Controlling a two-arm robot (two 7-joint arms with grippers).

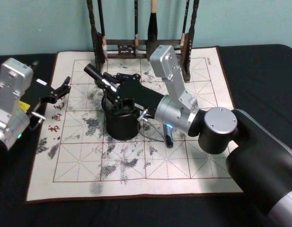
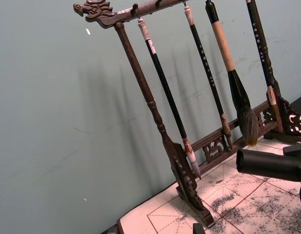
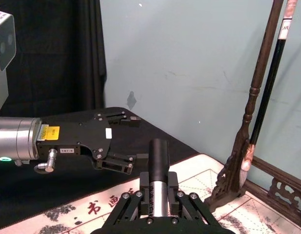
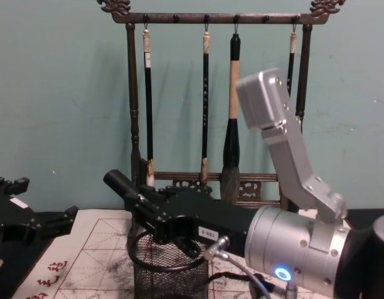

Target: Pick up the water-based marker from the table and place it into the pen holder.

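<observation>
My right gripper [image 1: 110, 87] is shut on the water-based marker [image 1: 95, 74], a silver barrel with a black cap. The marker is held tilted, cap end up and pointing left, just above the black mesh pen holder [image 1: 121, 126]. In the chest view the marker [image 4: 120, 184] sticks out over the holder's rim [image 4: 170, 244]. The right wrist view shows the barrel [image 3: 157, 192] clamped between the fingers. My left gripper [image 1: 62, 90] hovers open and holding nothing at the mat's left edge, a short way from the holder. The white gridded mat [image 1: 202, 156] covers the dark table [image 1: 259, 71].
A tall dark wooden brush rack [image 1: 141, 45] with several hanging brushes stands at the back of the mat, right behind the holder. A dark pen [image 1: 168, 138] lies on the mat under my right arm. Bare mat lies in front of the holder.
</observation>
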